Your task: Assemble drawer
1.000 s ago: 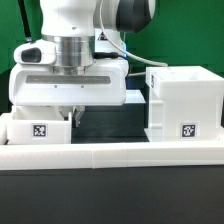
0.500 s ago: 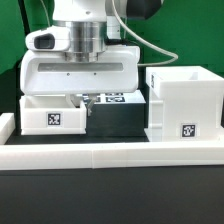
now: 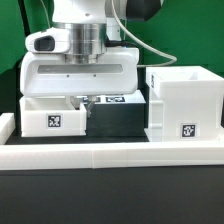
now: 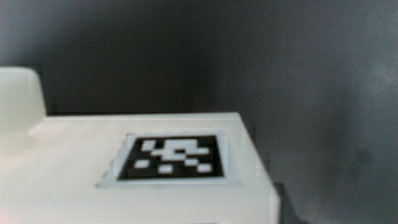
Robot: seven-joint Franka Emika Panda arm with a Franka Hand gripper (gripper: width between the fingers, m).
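Progress: early. The drawer is in pieces, nothing slotted together.
- Housing stands upright at the exterior view's right, just behind the low border wall. Nothing visibly inserted in it.
- One tray is at the exterior view's left, tagged face toward the camera, well apart from the housing. A dark block lies between them.
- No second tray seen in either view.
- Left to do, as I judge it: bring this tray across, line it up with the housing's opening, push it in, then do the same for the other tray.

Claw: down at the tray's right-hand wall, the wide wrist body directly above it. Fingertips show on either side of that wall. The fingers are pinching the wall; cannot tell whether the tray rests on the desk or hangs clear of it.

View differences:
- Exterior view gives the layout: tray, housing, wall, and a strip of the marker board behind the arm.
- Wrist view shows none of that. It shows only a blurred flat white face with one tag close up, probably part of the tray, with dark desk around it. No fingers in frame.
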